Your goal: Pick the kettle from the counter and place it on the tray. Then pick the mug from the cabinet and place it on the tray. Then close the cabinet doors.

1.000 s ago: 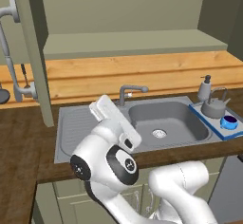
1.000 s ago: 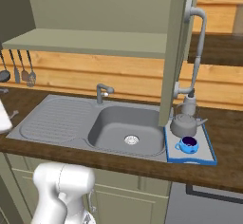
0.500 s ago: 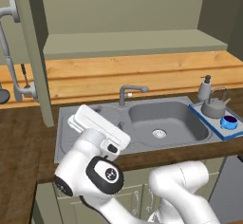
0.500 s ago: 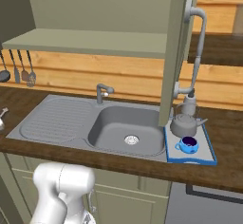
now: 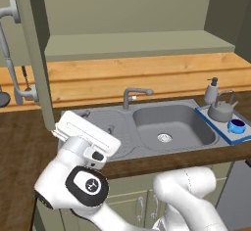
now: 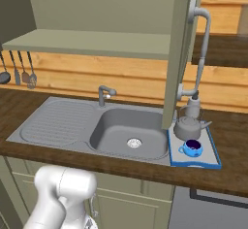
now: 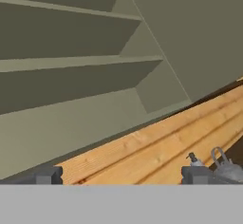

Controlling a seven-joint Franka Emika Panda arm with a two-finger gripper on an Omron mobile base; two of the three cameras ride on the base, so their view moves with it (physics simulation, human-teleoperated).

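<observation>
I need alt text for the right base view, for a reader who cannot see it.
A grey metal kettle and a bright blue mug stand on a blue-rimmed grey tray right of a steel sink in a dark wood counter. An olive-green cabinet door hangs open above.

Arm: swings from above the sink's drainboard [image 5: 105,127] toward nine o'clock and lower, its wrist now beside the open left cabinet door [image 5: 34,54]. Kettle, mug, tray, doors: no entries under change.
</observation>
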